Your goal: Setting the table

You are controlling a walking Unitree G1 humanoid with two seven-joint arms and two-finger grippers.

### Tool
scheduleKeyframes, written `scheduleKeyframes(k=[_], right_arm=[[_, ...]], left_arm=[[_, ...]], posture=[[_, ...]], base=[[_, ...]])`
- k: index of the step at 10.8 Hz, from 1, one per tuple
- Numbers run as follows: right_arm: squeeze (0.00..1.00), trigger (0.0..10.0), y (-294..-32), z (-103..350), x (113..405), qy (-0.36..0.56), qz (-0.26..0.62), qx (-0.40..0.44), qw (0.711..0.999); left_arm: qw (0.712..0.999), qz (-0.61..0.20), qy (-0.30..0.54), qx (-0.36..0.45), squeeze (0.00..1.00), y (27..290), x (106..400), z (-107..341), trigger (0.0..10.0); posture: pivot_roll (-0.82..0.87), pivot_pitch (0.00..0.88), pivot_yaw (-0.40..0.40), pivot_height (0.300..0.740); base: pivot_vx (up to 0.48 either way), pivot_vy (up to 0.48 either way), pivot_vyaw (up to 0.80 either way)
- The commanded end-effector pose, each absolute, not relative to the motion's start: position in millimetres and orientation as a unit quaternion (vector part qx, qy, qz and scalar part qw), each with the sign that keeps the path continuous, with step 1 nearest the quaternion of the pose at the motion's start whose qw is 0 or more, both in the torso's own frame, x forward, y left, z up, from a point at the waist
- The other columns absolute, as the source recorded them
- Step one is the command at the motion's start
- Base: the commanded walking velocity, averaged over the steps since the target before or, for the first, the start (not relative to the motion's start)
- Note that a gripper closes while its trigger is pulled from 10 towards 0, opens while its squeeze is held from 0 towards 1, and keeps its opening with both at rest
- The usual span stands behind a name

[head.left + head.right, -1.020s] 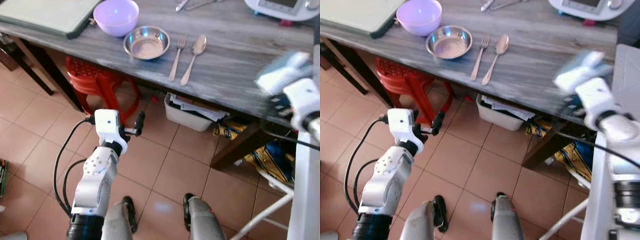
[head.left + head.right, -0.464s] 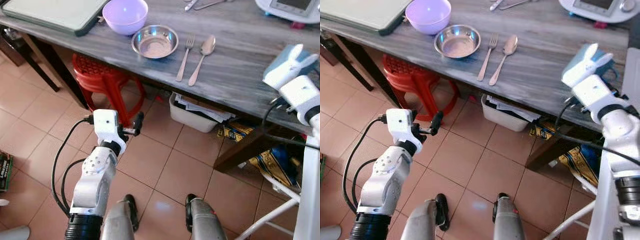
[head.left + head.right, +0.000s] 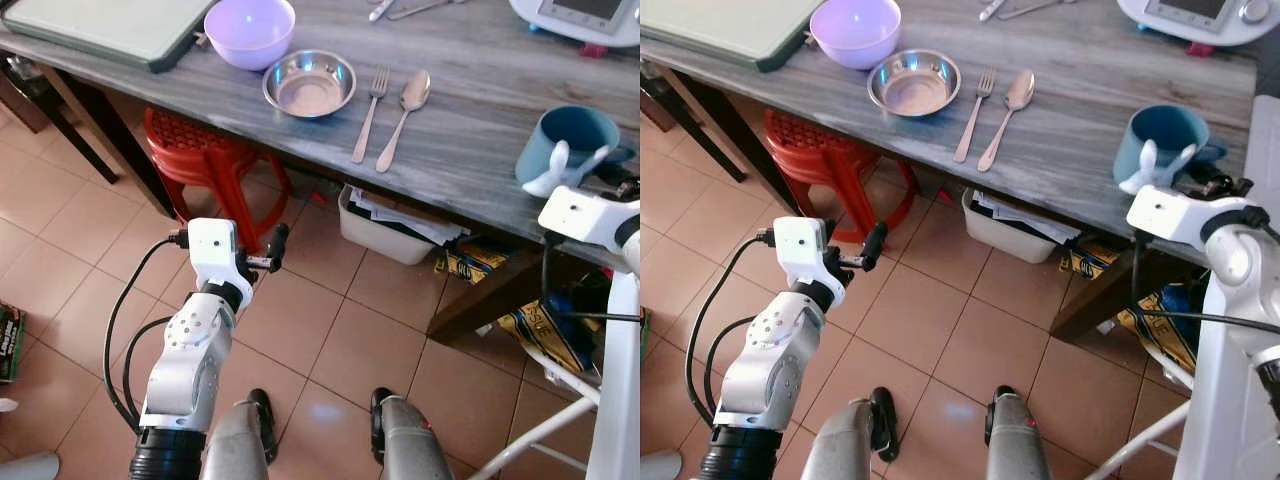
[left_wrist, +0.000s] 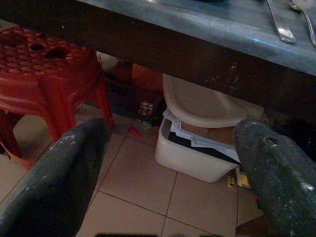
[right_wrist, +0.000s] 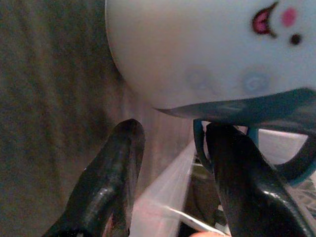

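Observation:
A blue mug (image 3: 572, 140) with a white cartoon face stands upright on the grey wooden table (image 3: 470, 130), near its front right edge. My right gripper (image 5: 168, 133) sits low beside the mug at its handle (image 5: 296, 170). Its fingers are apart, with one finger (image 5: 242, 182) against the handle and table surface showing in the gap. Further left lie a fork (image 3: 365, 115) and a spoon (image 3: 400, 115) side by side, next to a steel bowl (image 3: 309, 84) and a purple bowl (image 3: 250, 30). My left gripper (image 4: 168, 143) hangs open at table height, holding nothing.
A red plastic stool (image 3: 200, 160) and a white bin of papers (image 3: 395, 225) stand under the table. A green board (image 3: 100, 25) lies at the table's far left and a white appliance (image 3: 585, 15) at the far right. A white frame (image 3: 560, 410) rises by my right side.
My right gripper has turned, and the blue mug that was tilted now stands on the table. The left arm has not moved.

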State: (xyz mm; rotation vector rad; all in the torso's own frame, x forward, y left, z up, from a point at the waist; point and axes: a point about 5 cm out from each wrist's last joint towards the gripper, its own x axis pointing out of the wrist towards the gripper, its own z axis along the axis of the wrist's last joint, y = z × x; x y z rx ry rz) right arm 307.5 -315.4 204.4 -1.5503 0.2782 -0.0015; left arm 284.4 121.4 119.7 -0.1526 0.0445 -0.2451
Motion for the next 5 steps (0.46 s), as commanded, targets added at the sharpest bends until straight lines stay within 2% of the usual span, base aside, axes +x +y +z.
scheduleKeyframes(k=[1, 2, 3, 5], right_arm=[[0.00, 10.0, -316.5, 200.2, 306.3, 0.147, 0.022, -0.664, 0.733], [0.00, 10.0, -319.6, 206.7, 308.5, 0.132, -0.004, -0.702, 0.700], [0.00, 10.0, -318.8, 208.8, 308.9, 0.124, -0.006, -0.709, 0.694], [0.00, 10.0, -315.7, 205.5, 306.8, 0.115, 0.016, -0.748, 0.654]], left_arm=[[0.989, -0.122, 0.026, -0.074, 0.00, 122.9, 282.2, 118.4, 10.0], [0.989, -0.123, 0.026, -0.074, 0.00, 122.6, 282.1, 118.4, 10.0], [0.989, -0.122, 0.026, -0.075, 0.00, 122.5, 282.1, 118.7, 10.0], [0.989, -0.122, 0.026, -0.075, 0.00, 122.6, 281.9, 118.8, 10.0]], posture=[[-0.11, 0.256, 0.059, 0.740], [-0.11, 0.257, 0.058, 0.740], [-0.11, 0.257, 0.057, 0.740], [-0.11, 0.260, 0.057, 0.740]], base=[[0.000, 0.000, 0.00], [0.000, 0.000, 0.00], [0.000, 0.000, 0.00], [0.000, 0.000, 0.00]])
